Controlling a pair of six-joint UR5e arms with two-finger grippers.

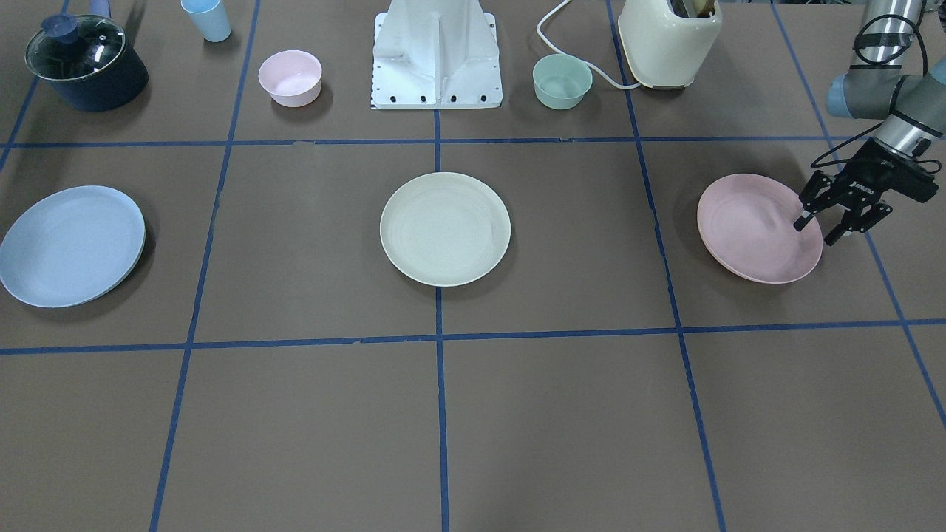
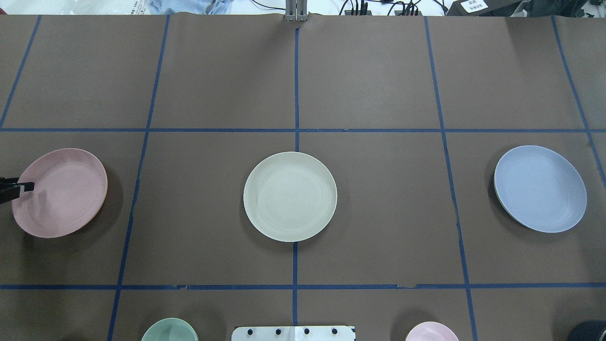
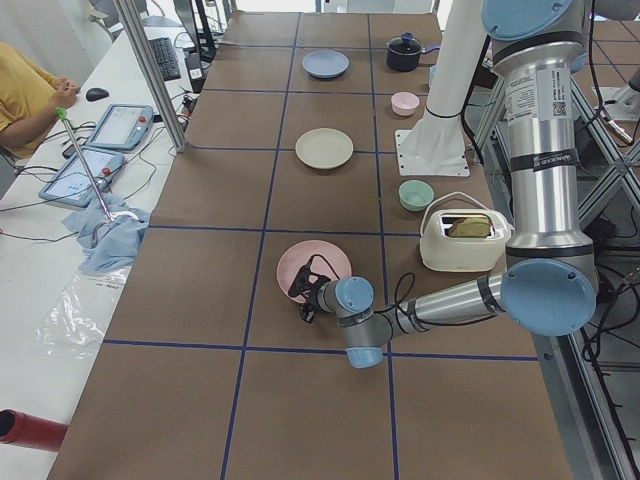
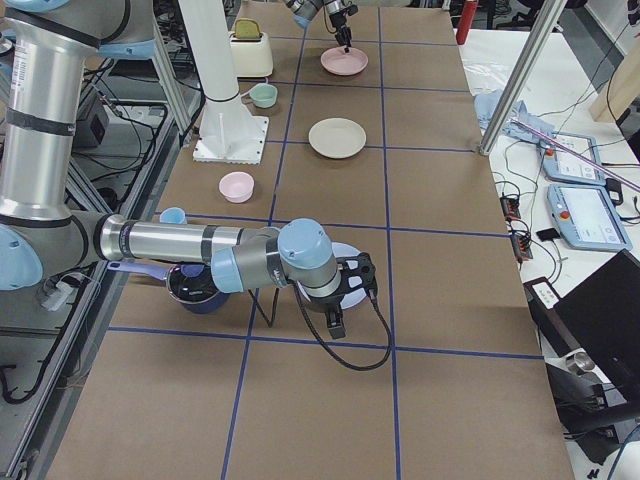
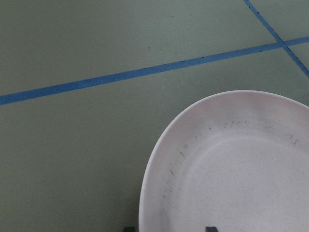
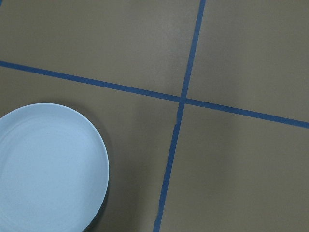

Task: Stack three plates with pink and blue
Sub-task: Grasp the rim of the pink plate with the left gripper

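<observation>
Half over pink plate point(image 1: 754, 229) — left claw point(image 1: 816, 232).

Pink plate point(image 1: 746, 229) and cream plate point(image 1: 445, 229) lie well apart; toaster point(image 1: 669, 44) stands robot-side.

The middle plate point(image 2: 289, 196) sits on the tabletop point(image 2: 378, 227), a second plate point(image 2: 59, 192) well apart on its left, a third plate point(image 2: 539, 188) on its right.

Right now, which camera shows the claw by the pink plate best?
The front-facing view: the left gripper shows whole, jaws open astride the rim of the pink plate. The overhead view catches one fingertip, the left wrist view two tips, and the side views show it small or partly hidden.
</observation>
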